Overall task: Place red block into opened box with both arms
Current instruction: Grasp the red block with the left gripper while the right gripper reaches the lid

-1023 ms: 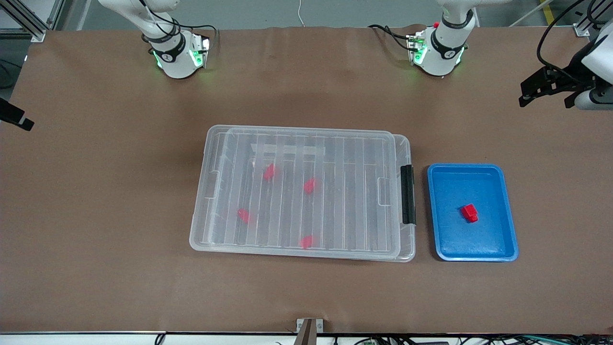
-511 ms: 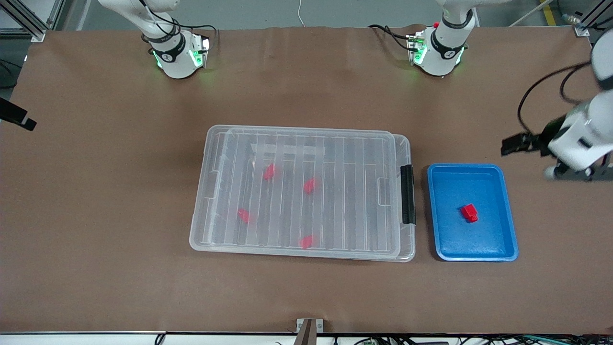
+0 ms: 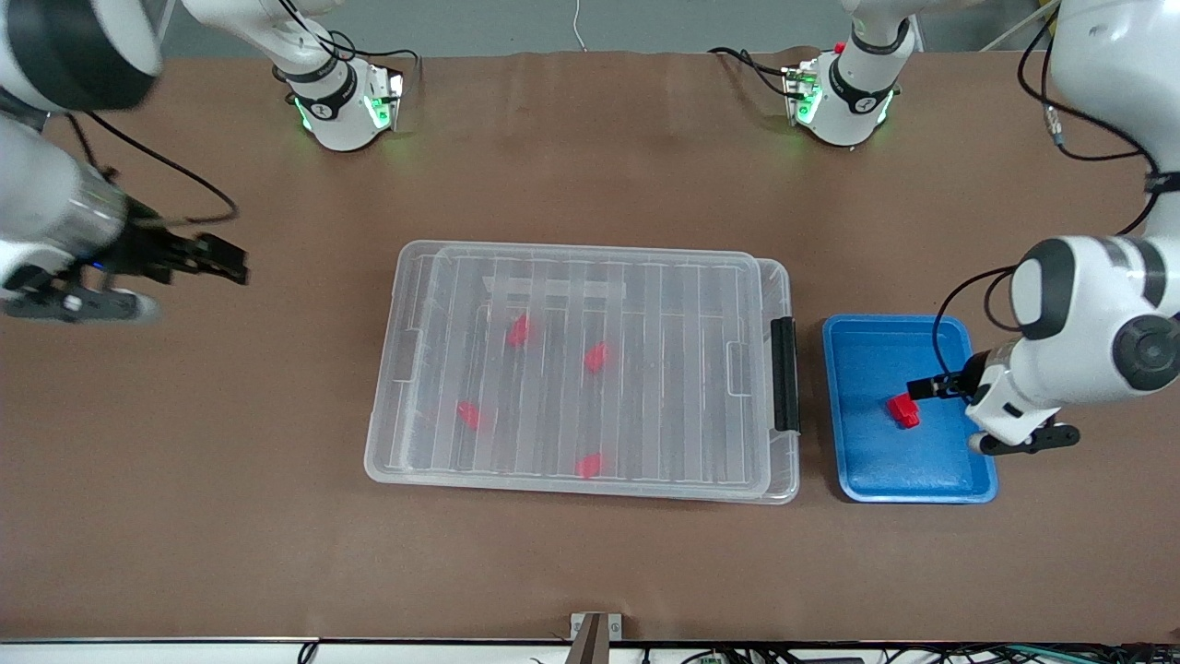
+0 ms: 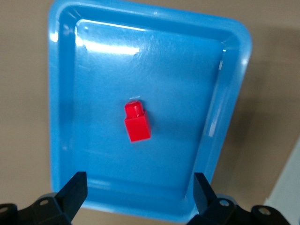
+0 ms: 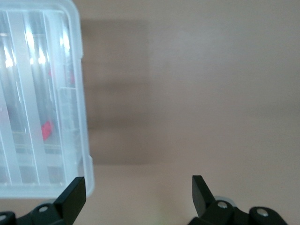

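A small red block (image 3: 904, 410) (image 4: 137, 123) lies in the blue tray (image 3: 885, 466) (image 4: 56, 117). My left gripper (image 3: 926, 387) (image 4: 139, 180) hangs open over the tray. The block sits just ahead of its fingers, not between them. The clear box (image 3: 581, 369) (image 5: 42, 108) stands mid-table with its ribbed lid lying on top. Several more red blocks (image 3: 596, 357) show through the lid. My right gripper (image 3: 230, 263) (image 5: 138, 185) is open and empty. It is over bare table off the box's short end, toward the right arm's end.
The box's black handle (image 3: 784, 373) is on the short end facing the tray. The tray stands beside the box toward the left arm's end of the table. Brown table surface (image 3: 590, 563) lies all around both.
Both arms have swung in. The left gripper came down from the table's edge to over the tray. The right gripper moved in from the table's edge toward the box.
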